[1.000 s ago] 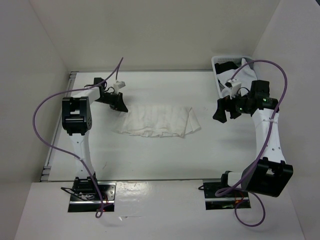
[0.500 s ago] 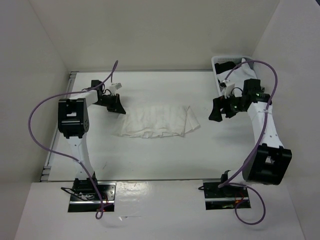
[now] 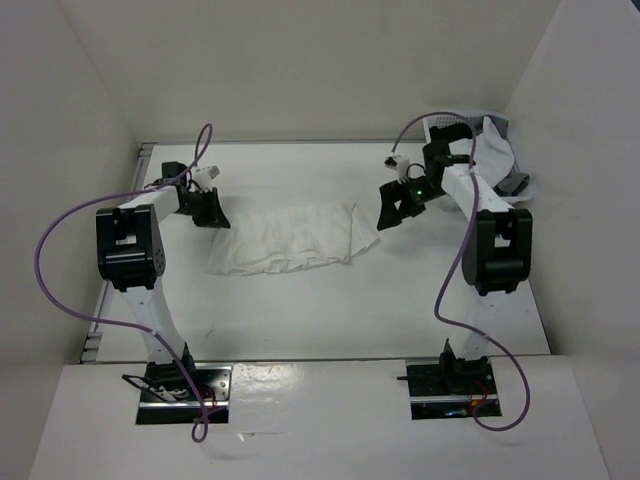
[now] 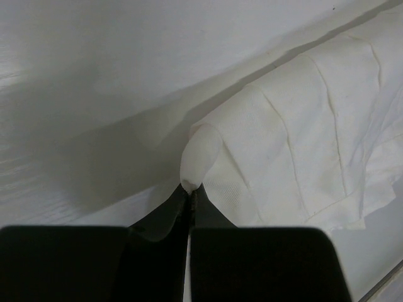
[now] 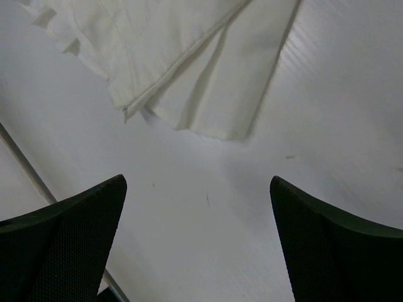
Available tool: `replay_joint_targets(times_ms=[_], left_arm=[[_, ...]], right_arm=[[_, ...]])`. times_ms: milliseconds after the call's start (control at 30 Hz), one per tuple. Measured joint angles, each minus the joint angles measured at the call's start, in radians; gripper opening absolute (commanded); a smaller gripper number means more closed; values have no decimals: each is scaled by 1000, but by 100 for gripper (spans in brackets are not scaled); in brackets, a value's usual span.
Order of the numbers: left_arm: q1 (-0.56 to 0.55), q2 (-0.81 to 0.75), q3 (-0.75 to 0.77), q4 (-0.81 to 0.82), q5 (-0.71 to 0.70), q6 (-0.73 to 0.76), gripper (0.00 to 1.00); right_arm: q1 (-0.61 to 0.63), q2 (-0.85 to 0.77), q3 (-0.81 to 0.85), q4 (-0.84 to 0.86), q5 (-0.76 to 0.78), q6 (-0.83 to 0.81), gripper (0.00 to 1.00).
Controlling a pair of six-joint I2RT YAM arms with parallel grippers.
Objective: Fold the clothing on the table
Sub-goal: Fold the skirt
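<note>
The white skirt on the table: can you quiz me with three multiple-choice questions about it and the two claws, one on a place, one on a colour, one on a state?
1. Where does the left claw grip the skirt?
A) its middle
B) its left end
C) its right end

2. What colour is the skirt?
A) dark grey
B) purple
C) white

3. How is the right claw?
A) open, holding nothing
B) shut on the skirt
C) shut on a basket

Answers:
1 B: the left wrist view shows the shut claw pinching fabric at that end.
2 C: it is pale pleated cloth in every view.
3 A: its fingers stand wide apart above the table, beside the skirt.
</note>
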Motion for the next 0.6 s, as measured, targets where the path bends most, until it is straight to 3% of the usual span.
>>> replay_joint_targets(times_ms=[267,600], left_arm=[[14,5,1,-14,-13,-19,0],[18,90,80,-45,62,-24,0]], right_arm=[[59,209,136,3,-37,7,99],[58,253,116,11,-39,8,99]])
